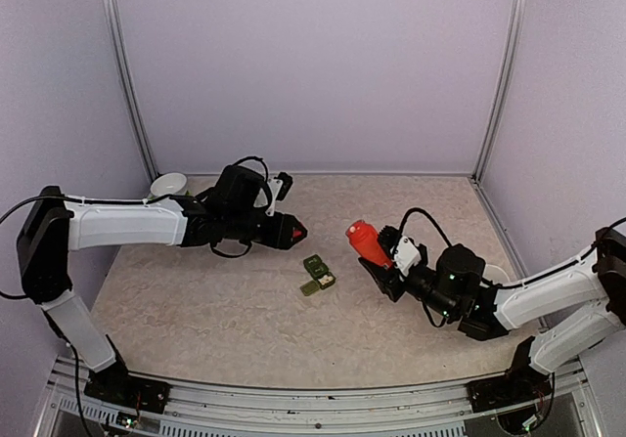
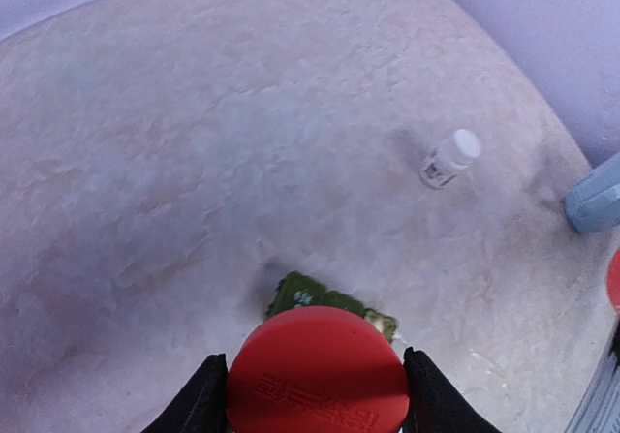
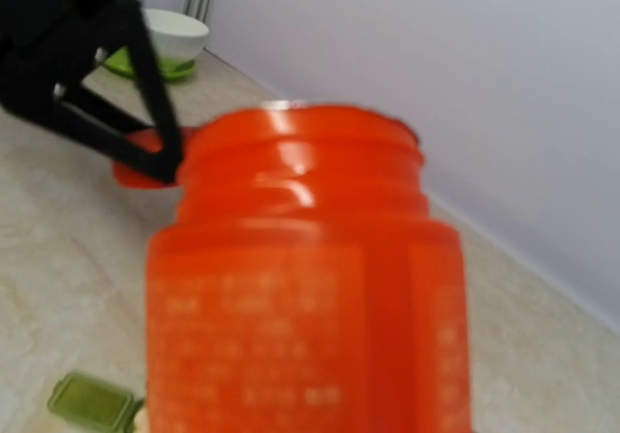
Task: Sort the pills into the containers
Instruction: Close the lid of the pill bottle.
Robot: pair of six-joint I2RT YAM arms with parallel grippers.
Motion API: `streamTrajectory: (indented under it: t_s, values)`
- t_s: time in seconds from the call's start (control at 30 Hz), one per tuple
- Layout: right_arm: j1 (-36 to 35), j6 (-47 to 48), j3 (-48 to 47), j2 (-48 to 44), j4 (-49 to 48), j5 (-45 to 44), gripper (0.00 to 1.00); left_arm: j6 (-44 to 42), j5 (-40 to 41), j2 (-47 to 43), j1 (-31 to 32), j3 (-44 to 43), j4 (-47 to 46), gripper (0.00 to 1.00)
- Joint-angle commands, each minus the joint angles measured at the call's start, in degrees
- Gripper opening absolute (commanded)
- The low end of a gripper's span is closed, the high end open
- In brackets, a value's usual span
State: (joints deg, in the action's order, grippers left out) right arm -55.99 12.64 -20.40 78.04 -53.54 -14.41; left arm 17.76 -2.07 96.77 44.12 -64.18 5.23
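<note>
- Top external view: a dark green strip of joined square lidded compartments (image 1: pixel 317 273) is seen lying flat on the beige mottled bench (image 1: pixel 196 310). It sits near the middle, between the two arms, and is touched by neither.
- The left hand (image 1: pixel 291 230) is reached in from the left and is clamped on a round red plastic cap (image 1: pixel 296 231). The cap is held above the bench, just up and left of the strip.
- The right hand (image 1: pixel 378 259) is closed around the lower part of an orange-red plastic pill bottle (image 1: pixel 364 240). The bottle is held tilted, with its neck pointed toward the left hand.
- A round white bowl (image 1: pixel 168 184) is set at the far left corner, behind the left arm.
- Left wrist view: the cap is pressed between both black fingers (image 2: pixel 199 399), its flat face with raised lettering turned to the camera. The green strip is partly hidden beyond it on the bench.
- A small clear vial with a white cap (image 2: pixel 448 159) is standing upright farther off. Part of a pale blue mug (image 2: pixel 593 199) is cut off by the right edge.
- Right wrist view: the frame is filled by the bottle, whose threaded neck is uncapped, and the hand's own fingers are hidden by it.
- The bowl is seen resting on a light green plate (image 3: pixel 136 65), and one green compartment is visible at the bottom left.
</note>
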Motion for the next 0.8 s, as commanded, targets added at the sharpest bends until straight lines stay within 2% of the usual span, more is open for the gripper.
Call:
streamTrajectory:
  t_s: [0.0,0.13,0.3,0.77]
  values:
    - [-1.7,4.2,-4.1,-1.7,1.7,0.4,0.46,-2.5,-11.7,-2.7,0.9,-3.1,-3.6,0.43]
    - [-2.5,6.7,-6.4,-0.2,1.4,-0.3,0.46,-2.4,-19.1,-3.6,1.4,-4.7,-5.3,0.43]
    - [-3.1,9.3,-8.2,2.0,-0.2,-1.6,0.46,-1.4,-24.7,-5.1,1.6,-5.5,-7.2,0.43]
    - [-4.0,10.4,-7.2,3.4,-4.5,-4.7,0.46,2.7,-30.3,-6.4,1.7,-5.5,-11.1,0.43]
